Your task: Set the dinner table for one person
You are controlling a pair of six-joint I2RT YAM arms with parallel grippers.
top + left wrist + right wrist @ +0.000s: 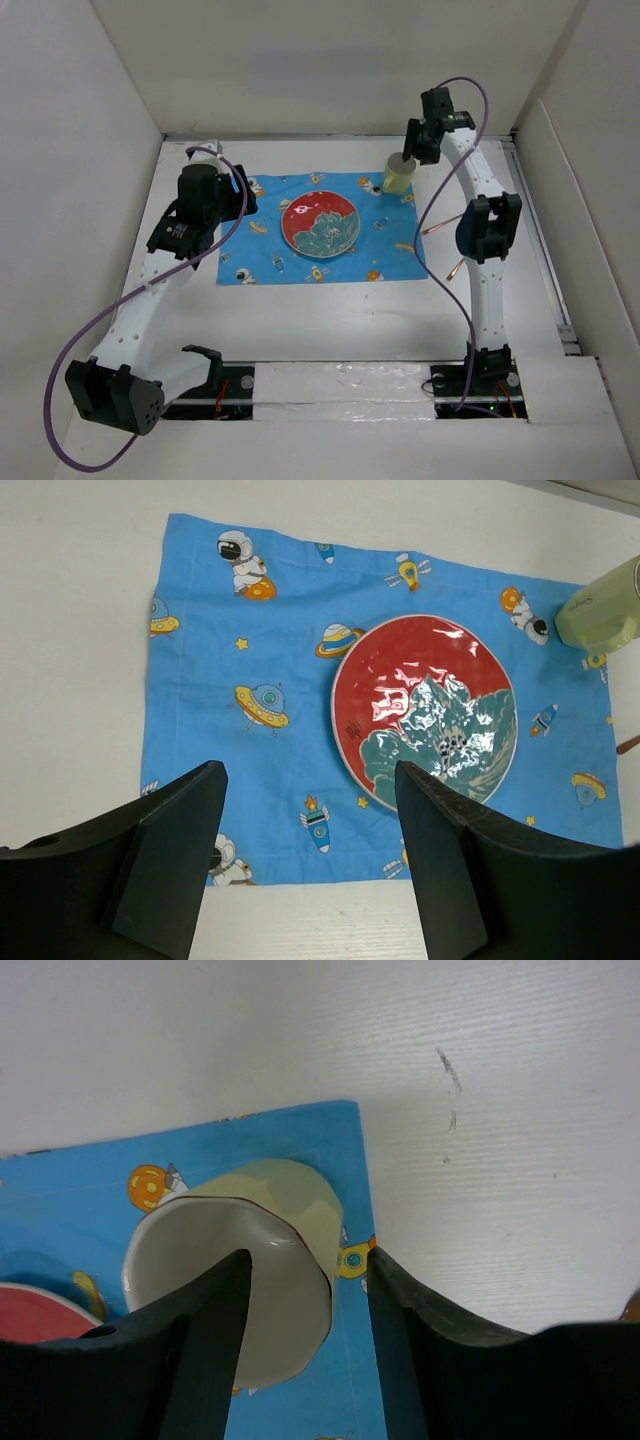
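Note:
The white dinner table [330, 320] carries a blue space-print placemat [255, 255] with a red plate [320, 226] bearing a teal flower at its middle. A pale yellow-green cup [398, 177] stands upright on the mat's far right corner. My right gripper [306, 1255] is open over the cup [270, 1195]: one finger reaches inside it, while the other is outside the rim with a gap to the wall. Hovering above the mat's left edge, my left gripper [310, 775] is wide open and empty, looking down at the placemat [250, 630] and plate [425, 710].
Two thin copper-coloured pieces [440, 226] lie on the table just right of the mat, partly hidden by the right arm. White walls close the table in at the back and on both sides. A metal rail [545, 260] runs along the right edge.

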